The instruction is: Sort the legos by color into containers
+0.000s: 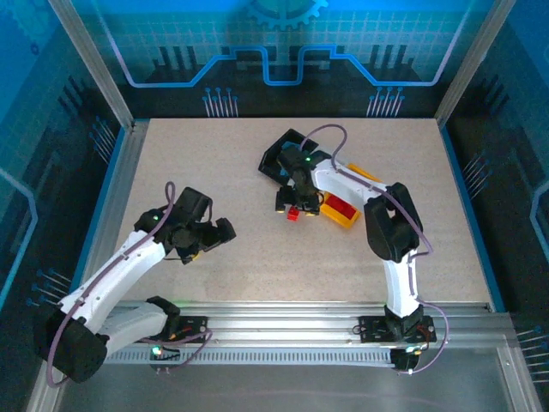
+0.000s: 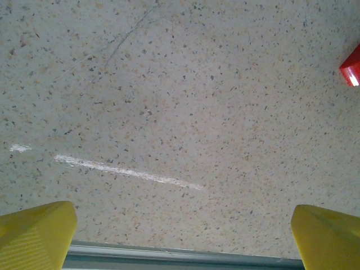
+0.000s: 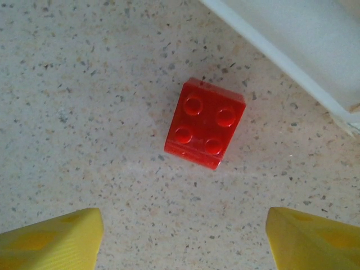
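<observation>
A red two-by-two lego (image 3: pixel 205 124) lies studs-up on the speckled table, a little ahead of my right gripper (image 3: pixel 183 219), whose yellow fingers (image 3: pixel 62 239) stand apart with nothing between them. From above, that lego (image 1: pixel 296 215) sits just under the right gripper (image 1: pixel 293 206), beside the containers. The black bin (image 1: pixel 281 150) and the yellow-orange bin (image 1: pixel 347 215) show, with red pieces (image 1: pixel 343 208) inside the yellow-orange one; the right arm covers the bin between them. A white bin wall (image 3: pixel 292 45) is at the upper right. My left gripper (image 2: pixel 183 216) is open over bare table, and a red lego (image 2: pixel 351 66) lies at the right edge.
A grey metal rail (image 2: pixel 180 256) runs along the table's near edge below the left gripper. A white scuff (image 2: pixel 129 170) marks the tabletop. Aluminium frame posts (image 1: pixel 94 64) and blue panels enclose the table on three sides.
</observation>
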`<state>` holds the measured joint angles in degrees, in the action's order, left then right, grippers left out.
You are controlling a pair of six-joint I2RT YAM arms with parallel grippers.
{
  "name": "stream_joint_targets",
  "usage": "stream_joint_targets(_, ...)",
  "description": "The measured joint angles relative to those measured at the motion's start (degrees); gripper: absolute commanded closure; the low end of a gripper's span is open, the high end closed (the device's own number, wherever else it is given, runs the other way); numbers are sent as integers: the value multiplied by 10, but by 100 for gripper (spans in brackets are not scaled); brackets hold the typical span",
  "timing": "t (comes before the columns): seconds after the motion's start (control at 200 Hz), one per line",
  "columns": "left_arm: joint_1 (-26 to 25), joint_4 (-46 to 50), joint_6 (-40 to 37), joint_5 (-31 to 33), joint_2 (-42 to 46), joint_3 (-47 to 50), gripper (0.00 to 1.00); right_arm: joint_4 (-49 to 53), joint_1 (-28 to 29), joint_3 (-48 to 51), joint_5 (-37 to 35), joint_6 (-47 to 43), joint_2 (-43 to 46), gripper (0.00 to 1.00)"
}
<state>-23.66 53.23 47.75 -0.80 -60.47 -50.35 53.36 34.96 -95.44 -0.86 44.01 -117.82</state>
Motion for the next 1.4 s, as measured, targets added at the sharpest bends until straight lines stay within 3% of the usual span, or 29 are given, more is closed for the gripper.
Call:
stream_joint_targets(0.835,33,12,-21,-21,15,10,1,12,0,-89,-50,98,-116,37)
stream_joint_targets(1.081,51,16,-39,-33,14,10,1,20,0,-91,-61,103,-123,50)
stream_joint_targets(1.256,55,16,-44,-38,14,10,1,24,2,-91,-63,98,-123,67)
stream_joint_targets(1.396,60,14,-44,-42,14,10,1,24,3,-91,-64,97,-123,68)
